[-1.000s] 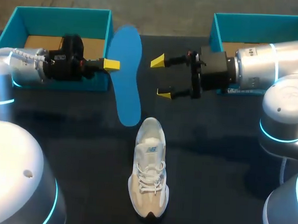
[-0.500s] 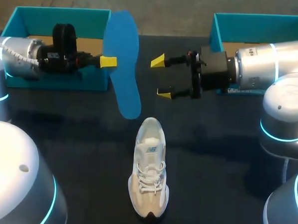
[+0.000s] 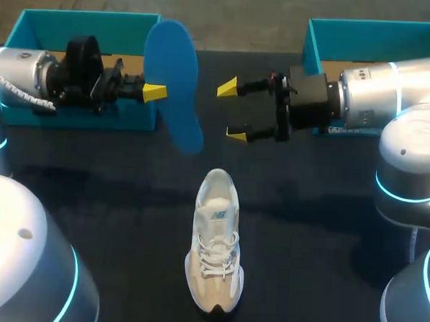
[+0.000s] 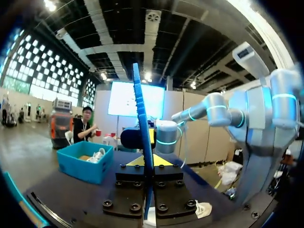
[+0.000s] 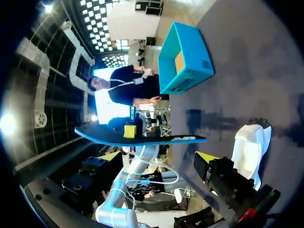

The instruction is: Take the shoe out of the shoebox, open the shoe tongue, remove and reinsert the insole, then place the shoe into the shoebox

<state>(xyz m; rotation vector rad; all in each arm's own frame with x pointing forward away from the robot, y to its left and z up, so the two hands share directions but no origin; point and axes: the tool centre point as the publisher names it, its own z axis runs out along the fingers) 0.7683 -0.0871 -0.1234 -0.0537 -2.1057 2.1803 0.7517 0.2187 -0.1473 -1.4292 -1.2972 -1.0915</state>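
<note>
Insole: the blue insole [image 3: 172, 79] is held in the air over the far left part of the tabletop [image 3: 305, 231], just beside the left box [image 3: 85, 24]. In the left wrist view it is seen edge-on.
Insole, change: over the last second it has been lifted and swung toward the far left corner, and its lower tip is now farther from the shoe.
Shoe: the white shoe [image 3: 216, 240] stands at the middle of the near edge, toe toward the near edge, and has not been moved.
Left gripper: the left gripper [image 3: 155, 93] is pinching the insole at its side edge, fingers pressed on both faces. The arm has barely shifted, but its wrist has turned.
Right gripper: the right gripper [image 3: 232, 111] hangs in front of the right box [image 3: 373, 29] at the far right corner, fingers spread and nothing held. It is unchanged.
Meaning for the task: the removal is judged done. Reinsertion is judged next, and for it the insole would have to be brought back down and lined up with the shoe's opening.
</note>
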